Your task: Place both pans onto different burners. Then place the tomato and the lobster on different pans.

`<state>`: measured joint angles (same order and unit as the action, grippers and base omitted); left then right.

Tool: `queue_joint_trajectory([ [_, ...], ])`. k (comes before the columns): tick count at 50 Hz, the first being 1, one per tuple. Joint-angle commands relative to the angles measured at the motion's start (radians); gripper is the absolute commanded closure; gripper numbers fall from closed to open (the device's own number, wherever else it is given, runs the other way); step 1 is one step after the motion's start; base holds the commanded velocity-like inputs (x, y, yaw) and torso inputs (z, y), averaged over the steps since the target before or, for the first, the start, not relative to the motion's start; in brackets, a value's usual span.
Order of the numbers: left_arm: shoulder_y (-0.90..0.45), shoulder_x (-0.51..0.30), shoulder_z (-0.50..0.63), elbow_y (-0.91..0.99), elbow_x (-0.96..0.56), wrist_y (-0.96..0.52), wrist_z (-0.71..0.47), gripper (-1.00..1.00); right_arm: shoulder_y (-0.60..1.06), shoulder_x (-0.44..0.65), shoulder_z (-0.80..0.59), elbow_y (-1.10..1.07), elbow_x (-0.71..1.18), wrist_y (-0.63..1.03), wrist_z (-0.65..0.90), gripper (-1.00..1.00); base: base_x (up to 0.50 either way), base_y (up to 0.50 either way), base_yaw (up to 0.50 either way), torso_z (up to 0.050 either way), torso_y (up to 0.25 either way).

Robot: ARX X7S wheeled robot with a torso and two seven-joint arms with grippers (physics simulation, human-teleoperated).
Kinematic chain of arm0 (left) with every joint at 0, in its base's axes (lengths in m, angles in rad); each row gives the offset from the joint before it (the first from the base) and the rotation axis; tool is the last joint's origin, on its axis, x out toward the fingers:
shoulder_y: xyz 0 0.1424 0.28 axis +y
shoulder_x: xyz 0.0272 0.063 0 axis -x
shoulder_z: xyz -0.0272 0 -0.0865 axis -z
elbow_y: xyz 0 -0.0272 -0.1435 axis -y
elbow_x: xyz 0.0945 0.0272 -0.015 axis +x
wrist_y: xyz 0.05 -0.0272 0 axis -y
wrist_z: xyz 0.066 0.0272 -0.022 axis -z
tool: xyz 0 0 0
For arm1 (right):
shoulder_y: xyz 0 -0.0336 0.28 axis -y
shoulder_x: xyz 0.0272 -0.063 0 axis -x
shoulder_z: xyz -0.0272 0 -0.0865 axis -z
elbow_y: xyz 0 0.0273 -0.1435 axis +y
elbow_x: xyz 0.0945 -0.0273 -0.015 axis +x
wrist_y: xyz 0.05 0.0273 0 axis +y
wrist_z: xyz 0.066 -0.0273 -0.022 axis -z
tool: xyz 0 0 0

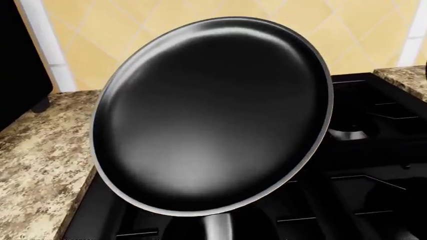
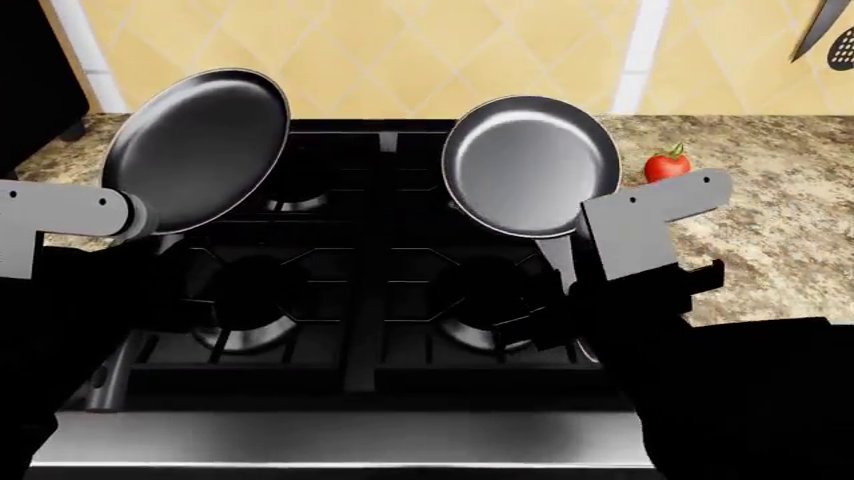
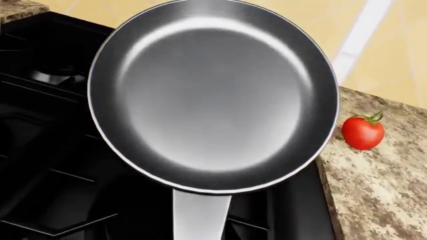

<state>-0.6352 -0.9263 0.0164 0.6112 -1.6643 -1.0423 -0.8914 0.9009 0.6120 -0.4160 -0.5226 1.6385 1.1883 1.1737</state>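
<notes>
Both pans aloft over stove — hand grips unseen; tomato absent from left wrist view.

The renders are sharp and evenly lit, with no blur or edge distortion. The yellow tiled wall and the granite counter read bright, while the black stove sinks into deep shadow with only faint grate outlines. A soft pale sheen spreads across the right pan; the left pan shows a dimmer glow. The tomato carries small highlights.
</notes>
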Motion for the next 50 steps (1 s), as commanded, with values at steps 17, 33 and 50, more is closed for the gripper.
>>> queue_joint_trajectory([
  [17,-0.007,-0.012,-0.048,0.001,0.042,0.028,-0.002,1.0,-0.068,0.025,0.005,-0.103,0.097,-0.019,0.118,1.0,0.0,0.0,0.0,0.001,0.004],
  [33,0.011,-0.015,-0.052,0.004,0.051,0.038,0.004,1.0,-0.095,0.005,-0.019,-0.072,0.048,-0.021,0.065,1.0,0.0,0.0,0.0,0.002,0.004],
  [50,0.029,-0.015,-0.053,0.001,0.066,0.047,0.016,1.0,-0.109,0.012,-0.046,-0.046,0.016,-0.015,0.053,1.0,0.0,0.0,0.0,0.001,0.004],
])
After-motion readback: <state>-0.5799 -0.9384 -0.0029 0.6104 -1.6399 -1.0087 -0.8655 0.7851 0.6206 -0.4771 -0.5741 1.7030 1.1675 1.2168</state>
